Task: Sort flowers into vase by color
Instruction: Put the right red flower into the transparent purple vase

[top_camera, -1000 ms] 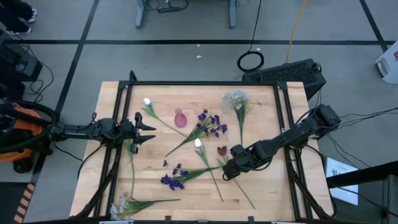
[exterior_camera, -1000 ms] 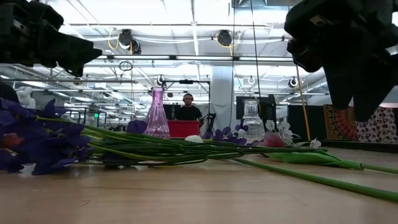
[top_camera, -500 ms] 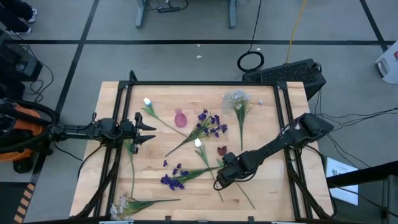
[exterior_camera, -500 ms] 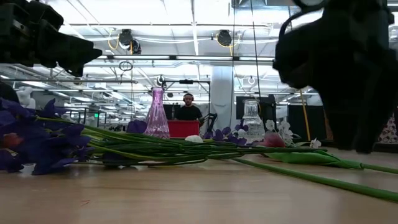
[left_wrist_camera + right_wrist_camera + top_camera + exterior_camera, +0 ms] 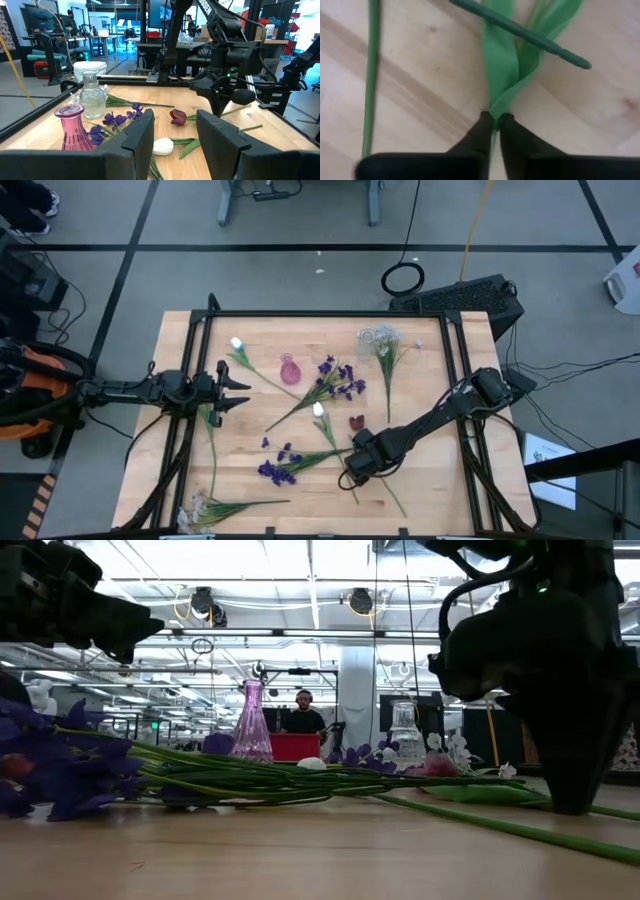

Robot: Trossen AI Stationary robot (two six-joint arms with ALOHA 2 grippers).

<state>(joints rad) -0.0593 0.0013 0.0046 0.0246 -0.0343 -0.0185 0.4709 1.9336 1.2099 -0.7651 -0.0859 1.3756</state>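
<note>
Green-stemmed flowers lie flat on the wooden table: a white tulip (image 5: 318, 410), a dark red tulip (image 5: 357, 421), purple clusters (image 5: 340, 380) (image 5: 275, 469), another white tulip (image 5: 237, 344) and white sprays (image 5: 385, 340) (image 5: 200, 510). A pink vase (image 5: 290, 370) and a clear glass vase (image 5: 368, 337) stand upright at the far side. My right gripper (image 5: 348, 473) is down on the table at the dark red tulip's stem, shut on it (image 5: 493, 117). My left gripper (image 5: 245, 387) waits open at the left, above the table (image 5: 175, 117). My right gripper pinches the dark red tulip's stem (image 5: 493, 131) just below its green leaves (image 5: 507, 75), between the two fingertips (image 5: 479, 131). The fingers come from above, pointing down, their tips at the tabletop (image 5: 575, 808). The flower lies flat on the table.
The end of a purple cluster's stem (image 5: 530, 37) crosses the leaves just ahead of my right fingers. A white tulip's stem (image 5: 390, 490) runs close by on the left. A black frame (image 5: 320, 313) borders the table. A person (image 5: 303, 718) sits far behind.
My right gripper has moved toward the table's left and near edges, to the dark red tulip's stem, and has come down until its fingertips reach the tabletop. The flowers have stayed in place.
</note>
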